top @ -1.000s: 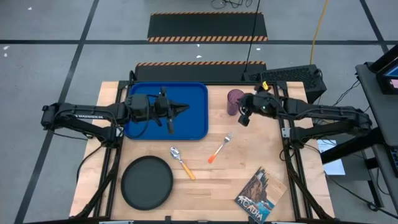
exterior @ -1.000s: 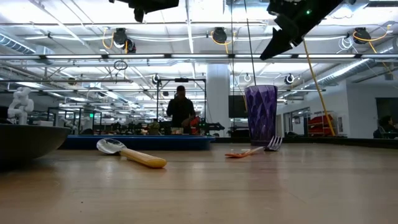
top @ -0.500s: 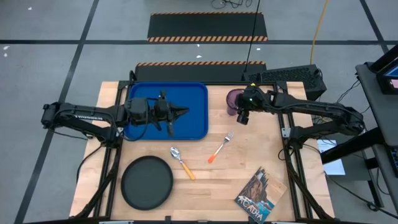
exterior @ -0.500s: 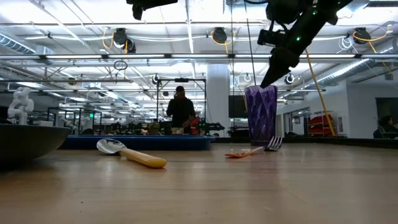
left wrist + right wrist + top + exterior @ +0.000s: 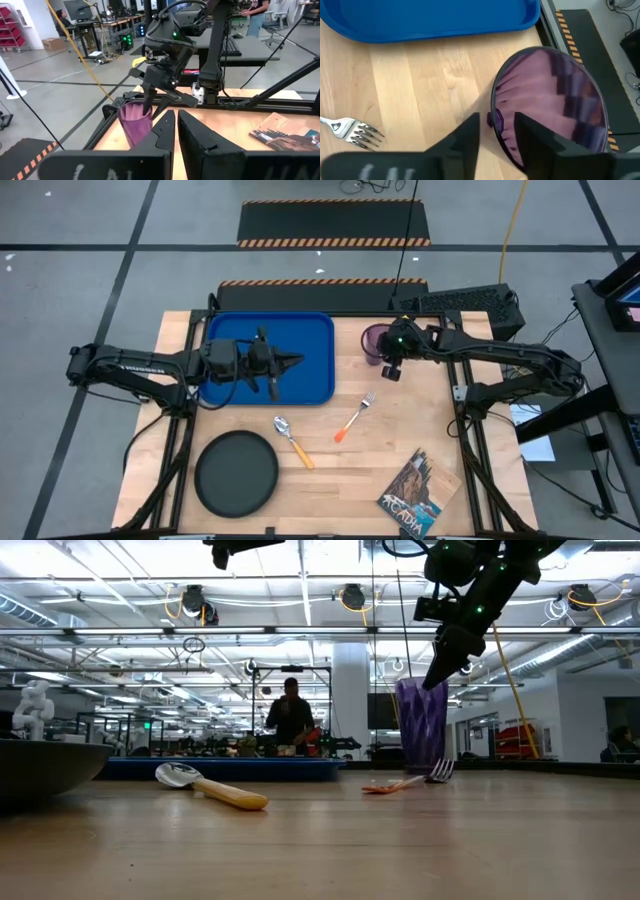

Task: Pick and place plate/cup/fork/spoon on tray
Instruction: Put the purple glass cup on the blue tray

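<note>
The purple cup (image 5: pixel 376 340) stands upright on the table, right of the blue tray (image 5: pixel 310 385). My right gripper (image 5: pixel 496 127) is open and points down at the cup's rim, one finger inside the cup and one outside its near wall (image 5: pixel 496 119), with a gap on both sides. My left gripper (image 5: pixel 297 357) is shut and empty, hovering over the tray. The black plate (image 5: pixel 236 472) lies at the near left. The spoon (image 5: pixel 293 442) and the fork (image 5: pixel 355 416) lie on the wood between the plate and the cup.
A book (image 5: pixel 415 495) lies at the table's near right corner. The fork's tines (image 5: pixel 350 131) lie a short way from the cup. A person stands in the room beyond the table (image 5: pixel 290 715).
My right gripper has gone toward the table's left edge, onto the cup, and down, so that one finger now stands inside the cup's rim. The left arm has kept still.
</note>
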